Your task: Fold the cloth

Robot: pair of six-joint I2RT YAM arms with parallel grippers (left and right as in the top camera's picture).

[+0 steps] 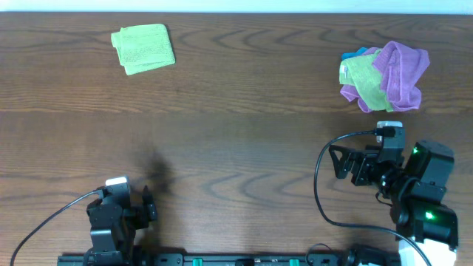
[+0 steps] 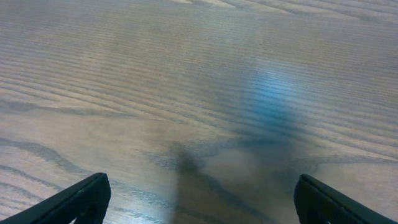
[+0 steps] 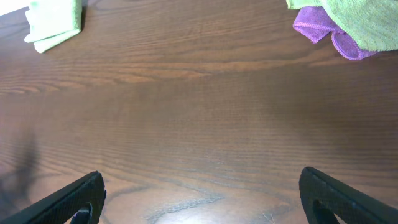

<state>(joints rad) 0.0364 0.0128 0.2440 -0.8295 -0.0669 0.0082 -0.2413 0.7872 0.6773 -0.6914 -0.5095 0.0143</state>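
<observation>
The cloth, light lime-green, lies folded into a small rectangle at the far left of the table; its corner also shows at the top left of the right wrist view. My left gripper sits near the front left edge, open and empty, far from the cloth; its view shows bare wood between the fingertips. My right gripper is at the front right, open and empty, pointing forward over bare table.
A purple cloth bunched with a light green cloth and a bit of blue lies at the far right, just beyond the right arm; both show at the top right of the right wrist view. The table is dark wood.
</observation>
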